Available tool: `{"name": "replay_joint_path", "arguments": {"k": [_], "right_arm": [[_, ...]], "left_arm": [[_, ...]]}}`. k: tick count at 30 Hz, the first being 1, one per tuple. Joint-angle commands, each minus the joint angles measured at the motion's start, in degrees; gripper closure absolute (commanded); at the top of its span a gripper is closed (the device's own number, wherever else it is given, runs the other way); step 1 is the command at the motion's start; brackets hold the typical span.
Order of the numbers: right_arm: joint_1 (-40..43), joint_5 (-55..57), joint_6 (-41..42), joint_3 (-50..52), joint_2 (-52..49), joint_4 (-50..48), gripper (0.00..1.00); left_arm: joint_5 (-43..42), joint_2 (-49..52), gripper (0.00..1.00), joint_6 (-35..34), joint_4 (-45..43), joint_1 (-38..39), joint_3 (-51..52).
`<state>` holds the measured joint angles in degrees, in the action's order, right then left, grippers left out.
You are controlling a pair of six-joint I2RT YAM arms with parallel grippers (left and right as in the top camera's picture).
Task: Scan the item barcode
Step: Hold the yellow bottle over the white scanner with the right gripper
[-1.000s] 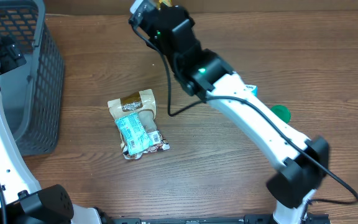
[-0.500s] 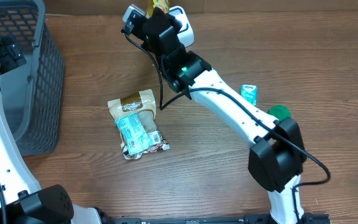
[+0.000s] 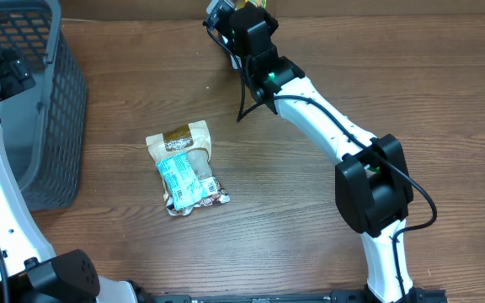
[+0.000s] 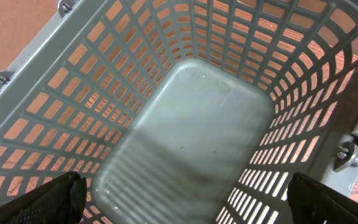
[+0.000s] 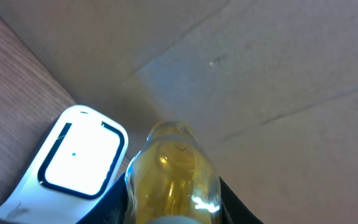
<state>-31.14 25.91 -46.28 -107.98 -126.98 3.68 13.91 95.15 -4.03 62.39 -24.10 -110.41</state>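
Since a second ago your right gripper has come lower and moved a little right at the far edge of the bench (image 3: 268, 240). The small teal packet and green cap that showed then are no longer visible from overhead. The right gripper (image 3: 251, 15) is clenched on a bottle (image 5: 173, 171) of yellow liquid, held just beside the white scanner (image 5: 73, 158); whether they touch is unclear. Your left gripper (image 4: 185, 199) hangs released over the grey basket (image 4: 197, 124), holding nothing. A snack packet (image 3: 183, 168) lies mid-bench, unmoved, well apart from both arms.
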Motion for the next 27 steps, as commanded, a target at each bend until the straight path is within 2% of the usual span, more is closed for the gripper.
{"name": "replay_joint_path", "arguments": {"k": [1, 5, 27], "right_arm": [[-0.98, -1.11, -1.9, -0.85, -1.77, -3.02, 0.96], [-0.98, -1.07, -2.25, -0.85, -2.95, -6.12, 0.96], [-0.98, 0.13, -1.73, -0.81, -5.86, -9.4, 0.96]], "left_arm": [[-0.44, -0.02, 0.0, 1.09, -0.02, 0.17, -0.81], [-0.44, -0.02, 0.01, 1.07, -0.02, 0.17, -0.81], [-0.42, -0.02, 0.0, 1.07, -0.02, 0.17, -0.81]]}}
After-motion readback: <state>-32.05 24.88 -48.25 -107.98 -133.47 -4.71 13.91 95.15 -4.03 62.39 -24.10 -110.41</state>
